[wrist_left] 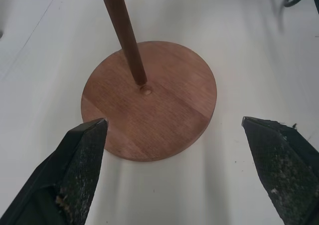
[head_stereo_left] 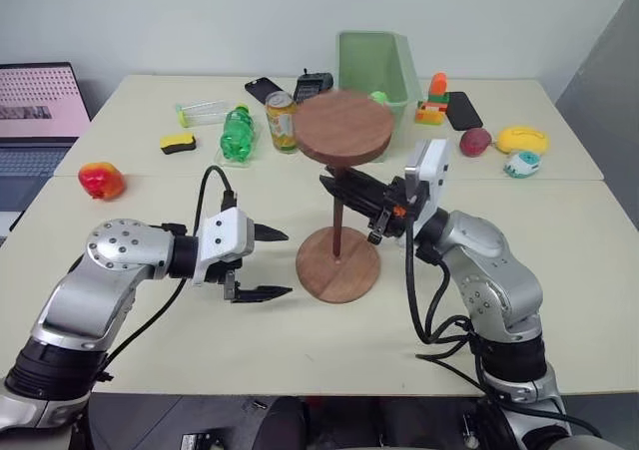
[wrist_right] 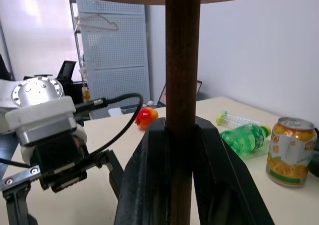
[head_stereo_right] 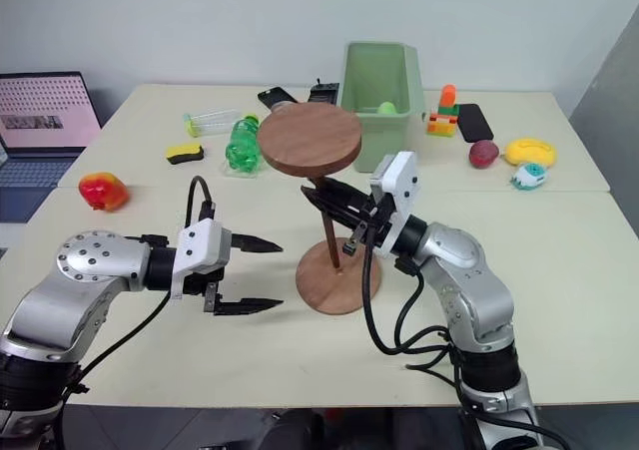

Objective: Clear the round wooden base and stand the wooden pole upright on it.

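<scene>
I see the flat round reddish-brown wooden base point(head_stereo_left: 338, 262) lying on the cream bench point(head_stereo_left: 150, 330), near the middle, with nothing else on it, so the clearing part looks done to me. The thin dark-brown wooden pole point(head_stereo_left: 339, 225), with its round wooden disc fixed at the upper end, is standing almost upright over the base. In the left wrist view its lower tip is still a little above the base, near the small centre hole point(wrist_left: 146, 90); it is not yet seated in the hole.

My right gripper point(head_stereo_left: 351, 193) is clamped on the pole, a little below the top disc, and carries it. My left gripper point(head_stereo_left: 270, 263) has its two black fingers apart and holds nothing; it waits on the bench side just left of the base, pointing toward it, not touching it.

Far on the bench are a green plastic bin point(head_stereo_left: 377, 68), a yellow drink can point(head_stereo_left: 282, 121), a green plastic bottle point(head_stereo_left: 237, 134) and a red fruit-like toy point(head_stereo_left: 101, 181) at the left, all well apart from the base.

My judgement: the task is close to its end. What is left is to seat the tip properly, check that the pole stands straight, then release it. The wide top disc may make it tip over.
</scene>
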Available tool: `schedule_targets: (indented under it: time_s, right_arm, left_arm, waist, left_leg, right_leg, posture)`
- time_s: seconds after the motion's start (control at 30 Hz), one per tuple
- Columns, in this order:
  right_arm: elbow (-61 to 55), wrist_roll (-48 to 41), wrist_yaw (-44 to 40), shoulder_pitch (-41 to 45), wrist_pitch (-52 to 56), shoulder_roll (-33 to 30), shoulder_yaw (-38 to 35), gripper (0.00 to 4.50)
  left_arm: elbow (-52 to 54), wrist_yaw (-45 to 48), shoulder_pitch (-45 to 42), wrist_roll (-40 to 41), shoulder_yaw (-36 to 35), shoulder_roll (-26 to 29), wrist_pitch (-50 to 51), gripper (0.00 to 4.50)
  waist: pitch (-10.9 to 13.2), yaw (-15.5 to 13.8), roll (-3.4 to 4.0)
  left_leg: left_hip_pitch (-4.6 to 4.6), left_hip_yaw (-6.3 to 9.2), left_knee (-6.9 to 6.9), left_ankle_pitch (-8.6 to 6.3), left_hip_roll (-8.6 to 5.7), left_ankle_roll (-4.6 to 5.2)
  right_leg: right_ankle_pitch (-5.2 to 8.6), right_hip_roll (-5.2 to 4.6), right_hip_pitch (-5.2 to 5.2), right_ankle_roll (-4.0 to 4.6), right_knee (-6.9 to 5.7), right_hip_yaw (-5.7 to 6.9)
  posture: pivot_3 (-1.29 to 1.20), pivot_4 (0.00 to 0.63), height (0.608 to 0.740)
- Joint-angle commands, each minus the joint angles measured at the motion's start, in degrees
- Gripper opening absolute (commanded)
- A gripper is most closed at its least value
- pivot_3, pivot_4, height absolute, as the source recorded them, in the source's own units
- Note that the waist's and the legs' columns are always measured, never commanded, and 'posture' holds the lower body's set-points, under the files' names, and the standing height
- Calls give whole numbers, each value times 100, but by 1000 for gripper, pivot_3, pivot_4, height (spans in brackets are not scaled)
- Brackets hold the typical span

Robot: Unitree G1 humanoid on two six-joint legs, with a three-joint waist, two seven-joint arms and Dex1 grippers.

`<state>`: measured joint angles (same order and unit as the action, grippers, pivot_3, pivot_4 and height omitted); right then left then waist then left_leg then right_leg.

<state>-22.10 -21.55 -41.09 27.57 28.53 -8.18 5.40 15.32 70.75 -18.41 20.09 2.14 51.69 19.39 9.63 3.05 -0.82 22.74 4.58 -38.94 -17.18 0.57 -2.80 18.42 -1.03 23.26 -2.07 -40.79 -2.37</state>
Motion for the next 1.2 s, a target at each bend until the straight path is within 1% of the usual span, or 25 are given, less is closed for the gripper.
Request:
schedule_targets:
  time_s: [0.03,0.6,1.2]
  right_arm:
    - [-80,-129,18,-23,-225,-46,47,240]
    - [47,-86,149,-138,-502,-63,211,240]
    - [286,41,156,-343,-887,-257,422,240]
  left_arm:
    - [21,32,-67,4,-10,10,-105,4500]
    - [77,40,133,1,-66,58,-184,4500]
    - [-5,119,241,-24,-92,82,-320,4500]
  waist:
    - [0,1,0]
    - [0,1,0]
    - [0,0,-1]
  left_leg:
    - [0,0,0,0,1,0]
    - [0,0,0,0,0,0]
    - [-1,0,0,0,0,0]
  right_leg:
    - [0,0,0,0,0,0]
    - [0,0,0,0,0,0]
    - [0,0,-1,0,0,0]
  posture:
    - [0,150,740]
    - [0,150,740]
    - [0,150,740]
